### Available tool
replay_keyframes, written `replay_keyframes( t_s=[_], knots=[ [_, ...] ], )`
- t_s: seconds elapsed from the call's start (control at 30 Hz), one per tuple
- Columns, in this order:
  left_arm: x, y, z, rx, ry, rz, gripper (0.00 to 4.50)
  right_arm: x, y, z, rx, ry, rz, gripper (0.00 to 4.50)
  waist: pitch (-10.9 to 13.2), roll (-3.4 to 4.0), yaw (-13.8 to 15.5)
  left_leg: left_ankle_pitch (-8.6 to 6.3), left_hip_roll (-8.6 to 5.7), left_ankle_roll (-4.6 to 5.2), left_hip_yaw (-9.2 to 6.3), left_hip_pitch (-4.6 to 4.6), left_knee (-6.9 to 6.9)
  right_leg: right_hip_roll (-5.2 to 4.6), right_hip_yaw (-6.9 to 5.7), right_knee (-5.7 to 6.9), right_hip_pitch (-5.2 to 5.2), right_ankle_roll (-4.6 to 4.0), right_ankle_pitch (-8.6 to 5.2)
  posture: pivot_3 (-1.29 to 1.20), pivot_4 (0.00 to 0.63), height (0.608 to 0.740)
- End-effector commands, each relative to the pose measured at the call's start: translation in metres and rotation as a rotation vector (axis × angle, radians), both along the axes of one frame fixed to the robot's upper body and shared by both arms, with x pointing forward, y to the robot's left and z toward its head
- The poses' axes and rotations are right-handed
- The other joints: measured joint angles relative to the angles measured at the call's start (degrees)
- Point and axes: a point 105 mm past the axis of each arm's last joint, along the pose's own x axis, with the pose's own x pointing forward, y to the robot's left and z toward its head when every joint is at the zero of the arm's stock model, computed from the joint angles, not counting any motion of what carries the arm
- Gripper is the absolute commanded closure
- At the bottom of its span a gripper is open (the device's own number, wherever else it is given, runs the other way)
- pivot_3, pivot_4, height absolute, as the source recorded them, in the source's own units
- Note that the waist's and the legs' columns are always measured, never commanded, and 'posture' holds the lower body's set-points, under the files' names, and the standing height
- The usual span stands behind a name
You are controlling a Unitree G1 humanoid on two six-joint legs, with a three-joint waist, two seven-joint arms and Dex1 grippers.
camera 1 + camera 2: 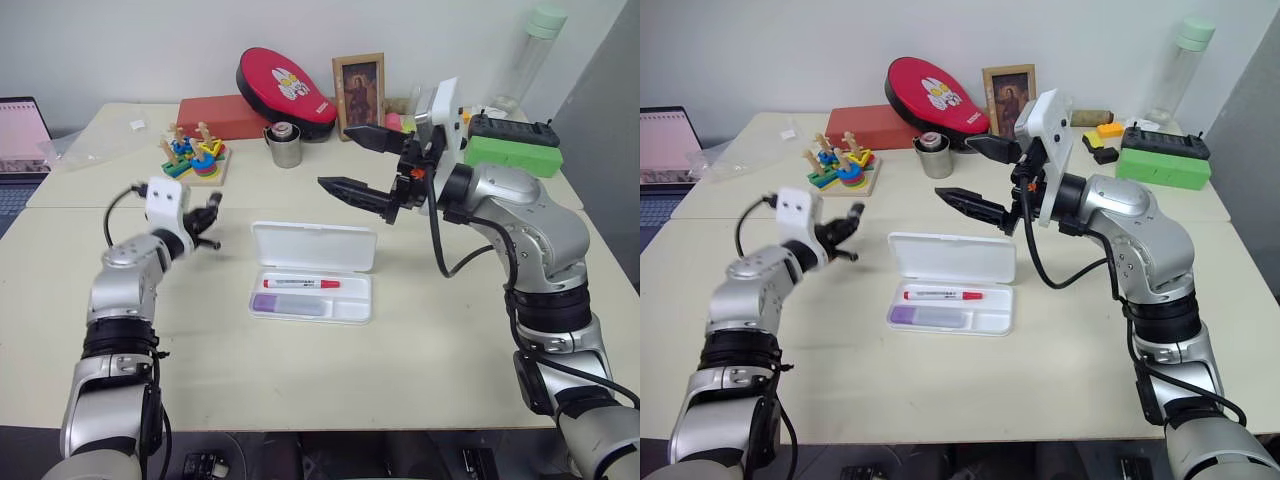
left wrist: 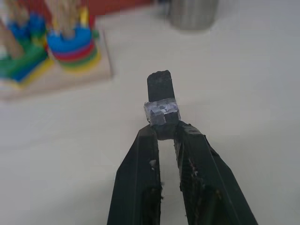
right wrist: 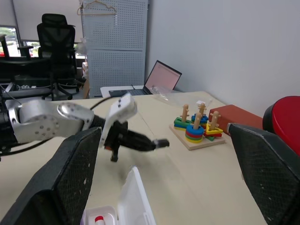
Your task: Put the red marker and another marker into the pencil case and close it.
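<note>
While both the red marker [image 1: 301, 283] and lavender marker [image 1: 288, 304] lie in the open pencil case [image 1: 313, 246] at frame centre, closing remains; left pincer [image 2: 161, 133] is clamped on a small black stub [image 2: 161, 97], right pincer [image 1: 362, 160] gapes wide.

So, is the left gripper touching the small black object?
Touching. In the left wrist view, the left gripper is shut on the small black object, whose lower end is pinched between the fingertips, above the table.

Left gripper [image 1: 210, 222] held above the desk [image 1: 420, 340], pointing forward, fingers [image 2: 140, 178] clamped on a small black stubby object [image 2: 161, 101]. Right gripper [image 1: 365, 160] raised higher, pointing toward the robot's left, fingers spread wide, holding nothing.
</note>
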Motion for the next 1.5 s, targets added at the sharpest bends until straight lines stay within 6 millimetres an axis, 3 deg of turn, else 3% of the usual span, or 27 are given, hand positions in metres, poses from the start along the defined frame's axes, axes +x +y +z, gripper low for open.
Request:
replay_keyframes(
  t_s=[0.03, 0.1, 0.2, 0.33, 0.57, 0.73, 0.93, 1.5],
  knots=[
    [-0.023, -0.044, 0.077, 0.107, -0.239, -0.283, 4.26, -0.009, -0.034, 0.017, 0.020, -0.042, -0.005, 0.00, 0.0, 0.00, 0.5, 0.00, 0.00, 0.00, 0.00, -0.01, 0.00, 0.00, 0.00, -0.02, 0.00, 0.00, 0.00, 0.00, 0.150, 0.740],
    [-0.035, -0.064, 0.088, 0.171, -0.246, -0.431, 4.26, -0.020, -0.047, 0.017, -0.001, -0.029, 0.035, 0.00, 0.0, 0.01, 0.9, 0.00, 0.00, 0.01, 0.01, -0.02, -0.01, 0.00, 0.00, -0.07, 0.00, 0.00, 0.00, 0.00, 0.150, 0.740],
    [-0.062, -0.101, 0.081, 0.350, -0.175, -0.727, 4.26, -0.039, -0.064, 0.013, -0.042, -0.025, 0.079, 0.00, 0.0, 0.02, 1.0, -0.01, 0.00, 0.01, 0.05, 0.00, -0.03, 0.00, 0.03, -0.07, 0.02, 0.01, -0.01, 0.00, 0.150, 0.740],
    [-0.085, -0.130, 0.053, 0.480, -0.039, -1.014, 4.26, -0.046, -0.071, -0.008, -0.130, 0.016, 0.039, 0.00, 0.0, 0.03, 0.8, -0.01, 0.00, 0.02, 0.09, 0.01, -0.03, 0.00, 0.06, -0.06, 0.00, 0.01, -0.01, 0.00, 0.150, 0.740],
    [-0.086, -0.153, 0.001, 0.645, 0.119, -1.235, 4.26, -0.062, -0.066, -0.053, -0.289, 0.098, -0.015, 0.00, 0.0, 0.03, 0.8, -0.01, 0.00, 0.03, 0.14, 0.03, 0.06, 0.00, 0.12, -0.04, 0.02, 0.03, -0.02, 0.00, 0.150, 0.740],
    [-0.085, -0.162, -0.029, 0.695, 0.176, -1.302, 4.26, -0.063, -0.064, -0.066, -0.321, 0.112, -0.061, 0.00, 0.0, 0.02, 0.9, -0.01, 0.00, 0.03, 0.12, -0.03, 0.08, 0.00, 0.10, -0.07, 0.00, 0.03, -0.02, 0.00, 0.150, 0.740],
    [-0.085, -0.172, -0.049, 0.676, 0.219, -1.329, 4.26, -0.066, -0.057, -0.079, -0.341, 0.134, -0.085, 0.00, 0.0, 0.02, 0.9, -0.01, 0.00, 0.03, 0.10, -0.05, 0.09, 0.00, 0.08, -0.07, 0.00, 0.03, -0.02, 0.00, 0.150, 0.740],
    [-0.090, -0.182, -0.065, 0.634, 0.295, -1.332, 4.26, -0.071, -0.055, -0.088, -0.350, 0.166, -0.099, 0.00, 0.0, 0.01, 1.0, -0.01, 0.00, 0.03, 0.08, -0.05, 0.10, 0.00, 0.06, -0.07, 0.02, 0.03, -0.02, 0.00, 0.150, 0.740]
  ],
)
